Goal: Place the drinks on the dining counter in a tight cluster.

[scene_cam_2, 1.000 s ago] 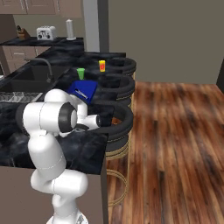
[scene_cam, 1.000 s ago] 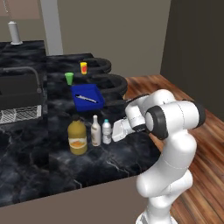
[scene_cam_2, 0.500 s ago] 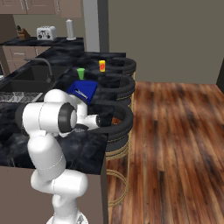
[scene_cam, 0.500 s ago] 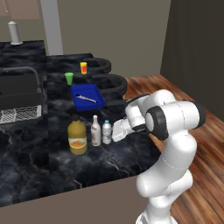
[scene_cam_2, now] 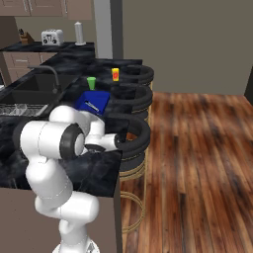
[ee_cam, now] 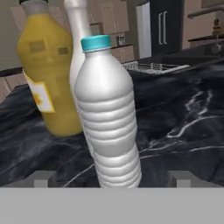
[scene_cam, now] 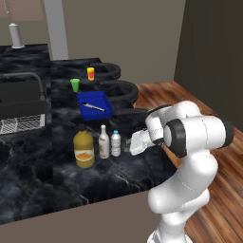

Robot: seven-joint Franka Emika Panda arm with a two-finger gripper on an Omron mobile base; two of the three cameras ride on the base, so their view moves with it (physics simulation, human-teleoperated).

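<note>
Now the jug (scene_cam: 84, 150), white bottle (scene_cam: 103, 142) and water bottle (scene_cam: 115, 144) stand bunched on the counter (scene_cam: 42, 180). Rightmost, the jaws look spread, released and backed clear of the water bottle. Clustering seems done; next, keep backing straight off without nudging it.

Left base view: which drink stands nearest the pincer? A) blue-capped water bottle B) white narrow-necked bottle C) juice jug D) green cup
A: the blue-capped water bottle is the end of the row on the pincer side, with the white bottle and juice jug beyond it.
</note>
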